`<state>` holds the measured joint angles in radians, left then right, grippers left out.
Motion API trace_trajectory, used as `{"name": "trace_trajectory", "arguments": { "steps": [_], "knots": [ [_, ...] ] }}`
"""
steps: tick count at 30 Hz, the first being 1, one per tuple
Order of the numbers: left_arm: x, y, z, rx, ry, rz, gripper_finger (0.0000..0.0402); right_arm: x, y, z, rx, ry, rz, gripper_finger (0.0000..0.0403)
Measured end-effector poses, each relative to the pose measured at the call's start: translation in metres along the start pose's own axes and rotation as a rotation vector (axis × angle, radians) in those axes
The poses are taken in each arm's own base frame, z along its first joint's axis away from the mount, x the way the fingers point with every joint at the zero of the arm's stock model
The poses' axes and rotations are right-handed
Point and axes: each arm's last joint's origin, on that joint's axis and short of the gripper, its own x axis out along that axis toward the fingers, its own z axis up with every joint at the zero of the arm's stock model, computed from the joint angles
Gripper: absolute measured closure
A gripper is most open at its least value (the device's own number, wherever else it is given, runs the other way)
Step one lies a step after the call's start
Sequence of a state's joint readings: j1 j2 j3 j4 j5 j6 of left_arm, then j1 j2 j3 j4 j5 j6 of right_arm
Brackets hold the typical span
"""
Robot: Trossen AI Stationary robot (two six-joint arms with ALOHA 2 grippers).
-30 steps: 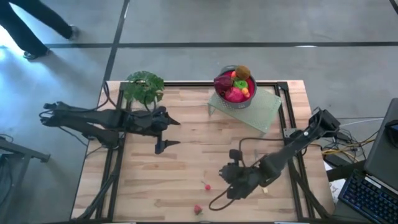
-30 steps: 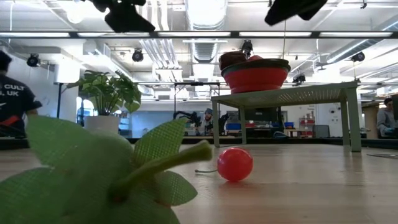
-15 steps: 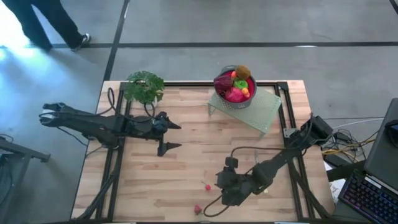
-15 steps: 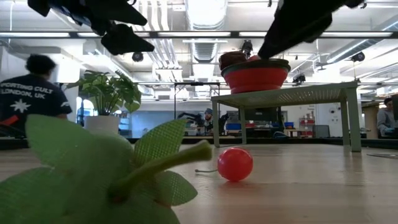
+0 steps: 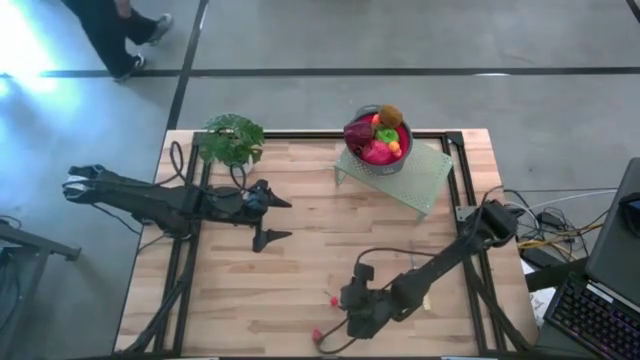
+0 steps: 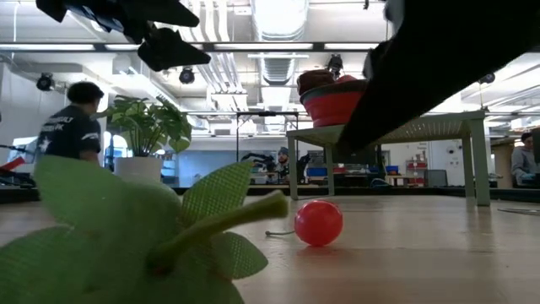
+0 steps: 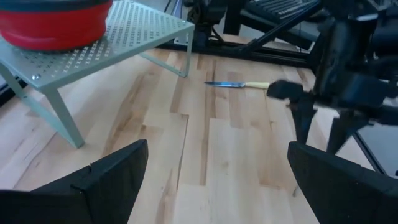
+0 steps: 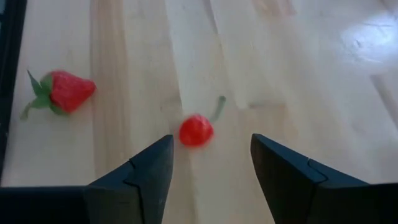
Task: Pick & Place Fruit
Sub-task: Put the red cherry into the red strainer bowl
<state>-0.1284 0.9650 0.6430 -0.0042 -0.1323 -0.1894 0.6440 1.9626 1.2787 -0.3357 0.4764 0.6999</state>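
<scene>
Since the earlier frames the right arm has swung down toward the near edge of the surface and its fingers have parted; the left arm has barely shifted, and the person on the floor has walked on along the far side.

Right end effector [image 5: 345,308]: released, fingers apart, nothing between them, low over the near-centre of the surface. The wrist view places a small red cherry-like fruit [image 8: 196,130] just ahead of the fingertips, and a strawberry [image 8: 62,92] lies apart from it, close to the dark frame edge. From above, the cherry [image 5: 333,299] sits just beside the fingers and the strawberry [image 5: 317,335] at the near edge.

Left end effector [image 5: 272,218]: released, fingers wide, empty, hovering over the left-centre of the surface.

Surface [image 5: 300,260]: pale wood planks in a black frame. At the far right a perforated green stand [image 5: 425,175] carries a red bowl [image 5: 377,165] heaped with fruit. A potted plant [image 5: 230,140] stands at the far left corner. A knife [image 7: 239,84] lies in front of the stand.

Room: grey floor, a person [image 5: 115,25] cut off by the frame; open workshop behind.

Obscured: the low view is largely blocked by the strawberry's leaves [image 6: 126,236] and the right arm's dark bulk; individual fruits in the bowl are hard to separate.
</scene>
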Motion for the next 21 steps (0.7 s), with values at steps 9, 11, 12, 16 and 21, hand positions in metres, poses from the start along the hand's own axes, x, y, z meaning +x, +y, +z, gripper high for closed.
{"name": "trace_trajectory", "arguments": {
  "steps": [9,11,12,16,21],
  "knots": [
    [0.000,0.000,0.001,0.019,-0.016,-0.003,0.0009,0.030,0.009,-0.011,0.004,0.000,0.003,0.0207],
    [0.000,0.000,0.001,0.019,-0.016,-0.003,0.0009,0.034,0.011,-0.011,0.011,-0.005,0.006,0.0209],
    [0.000,0.000,0.001,0.019,-0.016,-0.003,0.0009,0.036,0.012,-0.011,0.012,-0.007,0.007,0.0211],
    [0.000,0.000,0.001,0.020,-0.015,-0.003,0.0009,0.043,0.014,-0.011,0.023,-0.033,0.004,0.0215],
    [0.000,0.000,0.001,0.020,-0.015,-0.003,0.0009,0.050,0.010,-0.013,0.027,-0.043,-0.038,0.0215]
  ]
}}
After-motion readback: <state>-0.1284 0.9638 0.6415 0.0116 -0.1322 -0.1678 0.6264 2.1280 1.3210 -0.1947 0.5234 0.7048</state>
